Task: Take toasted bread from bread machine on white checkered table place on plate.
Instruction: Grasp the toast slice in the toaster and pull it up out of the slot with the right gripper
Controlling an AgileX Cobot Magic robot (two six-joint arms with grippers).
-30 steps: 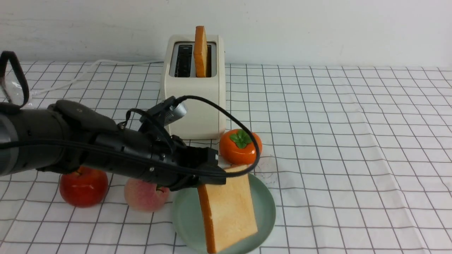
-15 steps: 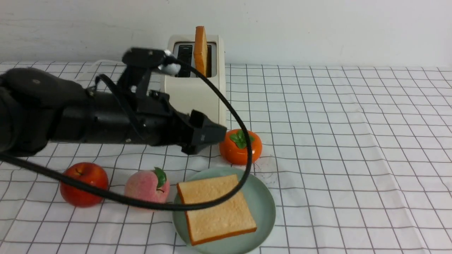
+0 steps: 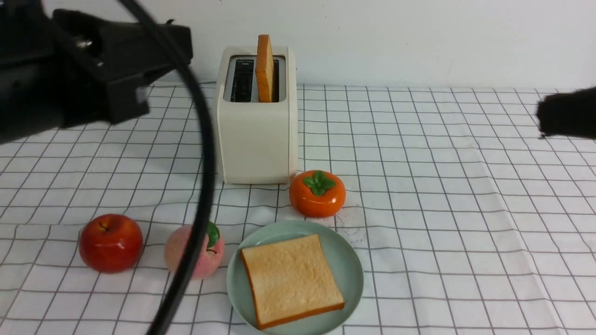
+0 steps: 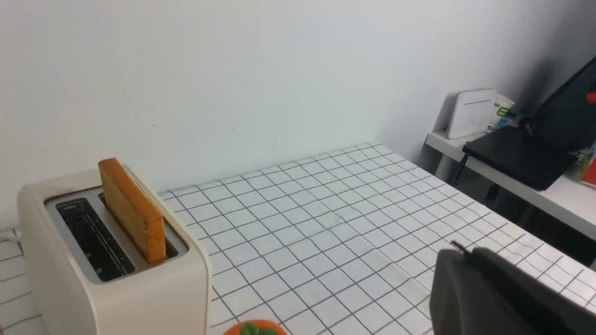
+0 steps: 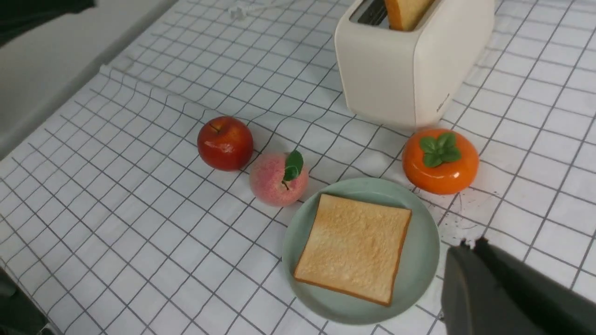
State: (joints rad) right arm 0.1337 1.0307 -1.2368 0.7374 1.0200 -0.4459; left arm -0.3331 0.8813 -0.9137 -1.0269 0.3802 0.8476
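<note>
One slice of toasted bread lies flat on the mint-green plate at the front of the white checkered table; both also show in the right wrist view, toast on plate. A second slice stands upright in the right slot of the cream bread machine; the left slot is empty. My left gripper is raised at the upper left, left of the toaster, shut and empty. My right gripper is shut and empty at the right edge.
An orange persimmon sits between the toaster and the plate. A red apple and a pink peach lie left of the plate. The left arm's black cable hangs across the peach. A side desk stands beyond the table.
My left gripper let go of the toast, which now lies flat on the plate. The arm rose and drew back to the upper left. My right gripper came into view at the right edge.
</note>
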